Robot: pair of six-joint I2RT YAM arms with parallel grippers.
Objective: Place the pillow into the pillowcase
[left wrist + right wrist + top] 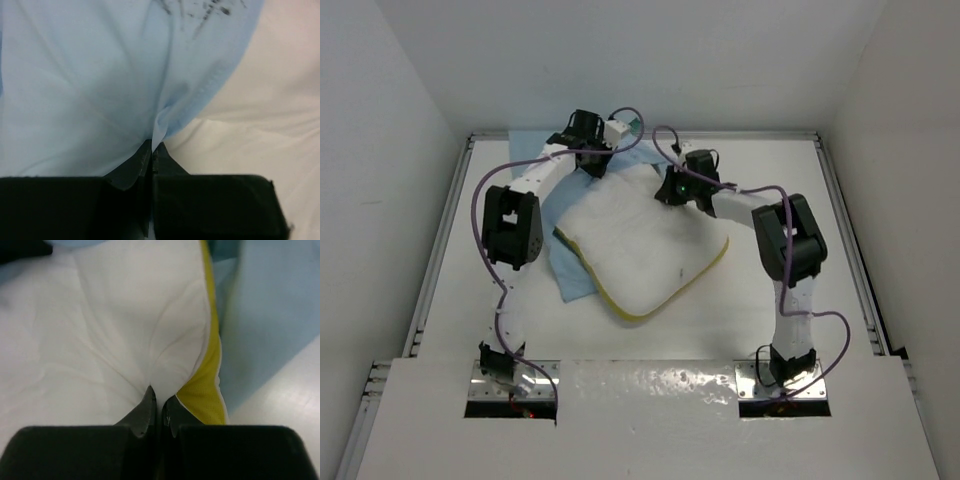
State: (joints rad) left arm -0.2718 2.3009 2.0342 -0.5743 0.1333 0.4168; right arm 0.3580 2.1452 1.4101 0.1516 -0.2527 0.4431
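Note:
The puffy white pillow (pixel 645 245) lies askew mid-table, its yellow band (pixel 705 275) along the near right edge. Under it lies the light blue pillowcase (pixel 570 275), showing at the pillow's left and far side. At the far left corner of the pillow, my left gripper (pixel 595 160) is shut on a pinch of the pillowcase's hem (pixel 200 95), with the pillow (pixel 260 125) just to its right. My right gripper (pixel 672 190) is at the pillow's far edge. It is shut on a fold of the pillow's white cover (pixel 100 330), right beside the yellow band (pixel 207 385); the pillowcase (pixel 265 325) lies beyond.
The white table (pixel 770 320) has raised metal rails (pixel 435 260) on the left, right and far sides, with white walls close around. Purple cables (pixel 665 140) loop over both arms near the far edge. A white cover (pixel 650 420) spans the near edge by the arm bases.

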